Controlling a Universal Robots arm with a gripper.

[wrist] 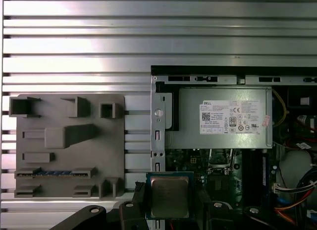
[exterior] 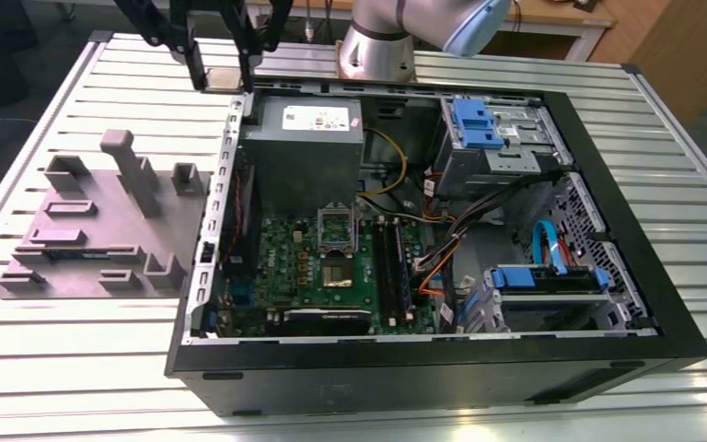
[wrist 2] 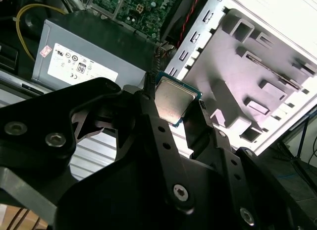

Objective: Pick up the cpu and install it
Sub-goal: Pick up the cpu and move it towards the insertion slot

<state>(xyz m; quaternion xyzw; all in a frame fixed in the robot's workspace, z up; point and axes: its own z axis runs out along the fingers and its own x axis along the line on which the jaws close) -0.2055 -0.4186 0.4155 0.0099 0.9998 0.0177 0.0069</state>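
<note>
now, gripper: pinching the cpu by two edges
cpu: between the fingers, held clear above the case corner
psu: below, near the tool
tray: off to the tool's side, apart

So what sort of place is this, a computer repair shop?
Probably a robotics lab or test bench: an open computer case lies on a slotted metal table beside a grey parts fixture, and the gripper holds the cpu.
</note>
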